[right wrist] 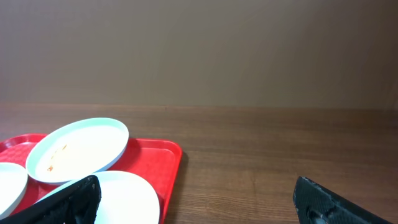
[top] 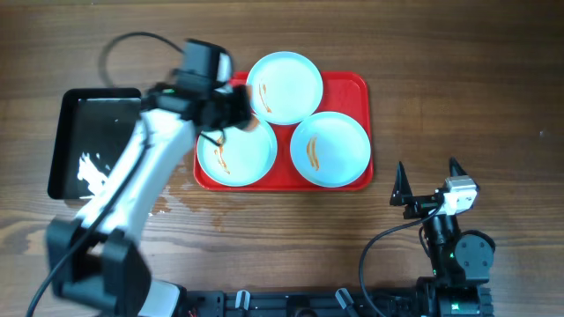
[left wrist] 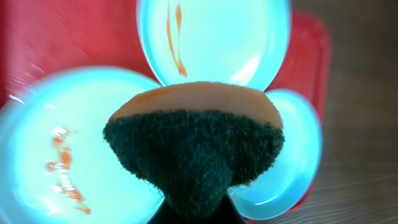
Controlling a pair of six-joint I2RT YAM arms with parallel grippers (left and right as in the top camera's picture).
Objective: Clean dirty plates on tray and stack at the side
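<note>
Starting at the left of the overhead view, a glossy black tray [top: 62, 145] is seen on the table [top: 493, 79], with white smears inside it and a wet patch [top: 172, 204] on the wood just beside its lower right corner. The left arm is stretched across this area, and the left fingers [top: 231, 106] are held over the upper left corner of the red tray [top: 352, 84]. A sponge [left wrist: 194, 143] is pinched in them, its dark green scouring face turned to the wrist camera and its orange body behind. The sponge is not touching a plate.

Three pale blue plates are carried on the red tray, near the middle of the table. The lower-left plate [top: 236, 157] is marked with orange-brown streaks and is partly covered by the left fingers. The upper plate [top: 284, 86], streaked near its left side, is laid with its edge over the rims of the other two and juts past the tray's far rim. The lower-right plate [top: 330, 148] is streaked left of its centre.

To the right, well apart from the tray, the right fingers [top: 401, 187] are spread wide and nothing is held between them. In the right wrist view they [right wrist: 68, 202] are seen at both lower corners, with the red tray [right wrist: 171, 155] and plates beyond.
</note>
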